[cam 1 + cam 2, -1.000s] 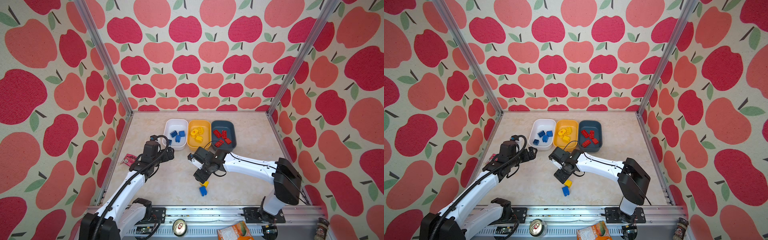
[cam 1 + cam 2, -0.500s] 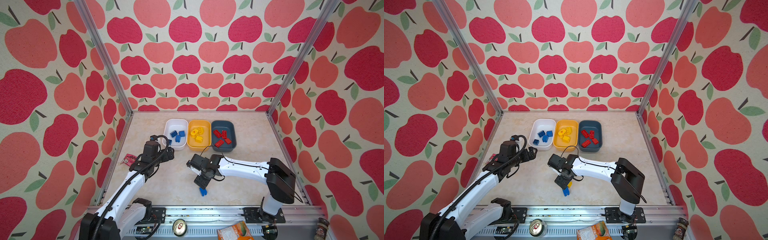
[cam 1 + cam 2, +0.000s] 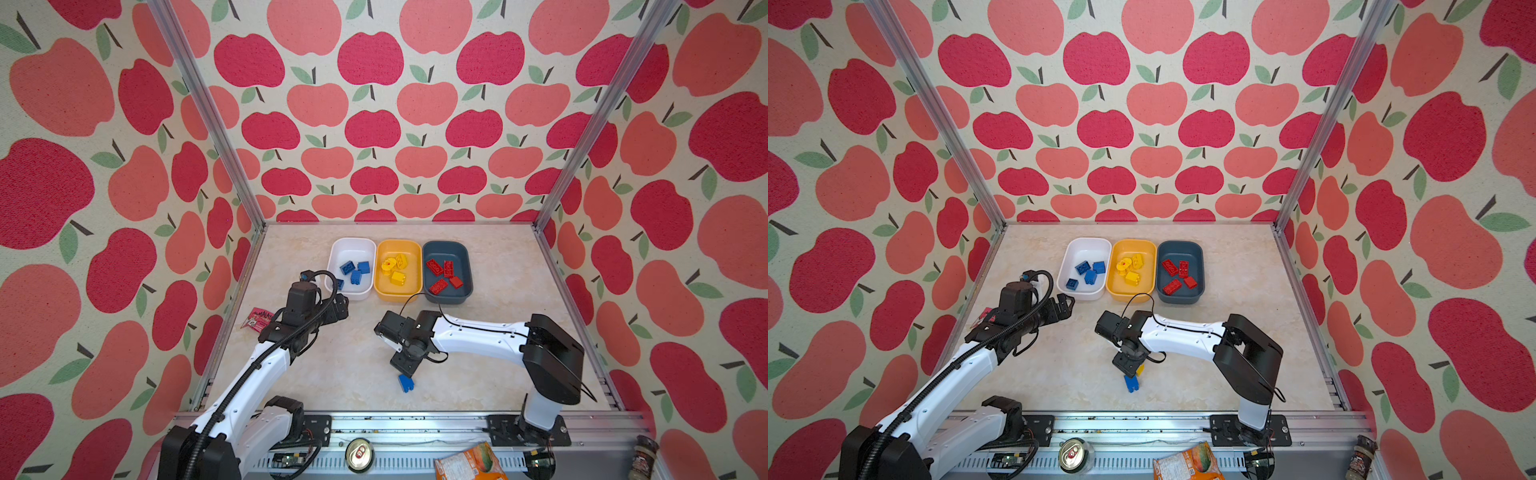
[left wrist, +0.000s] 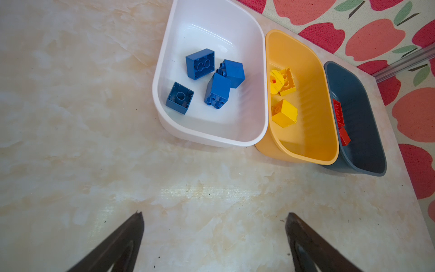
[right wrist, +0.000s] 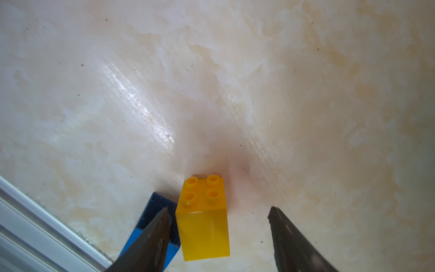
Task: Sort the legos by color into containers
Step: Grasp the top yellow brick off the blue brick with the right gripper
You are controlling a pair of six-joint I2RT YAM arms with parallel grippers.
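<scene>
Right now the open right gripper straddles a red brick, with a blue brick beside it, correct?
No: the right wrist view shows the right gripper straddling a yellow brick, not red. It is open, and the blue brick lies beside it.

Three tubs: white tub (image 3: 353,249), yellow tub (image 3: 399,248), dark blue tub (image 3: 446,251). Five blue legos (image 4: 200,63), four in tub, one loose. Four yellow legos (image 4: 284,113), one loose. Four red legos (image 3: 434,266). One can (image 3: 359,454), one red wrapper (image 3: 258,319), one orange packet (image 3: 469,463).
</scene>
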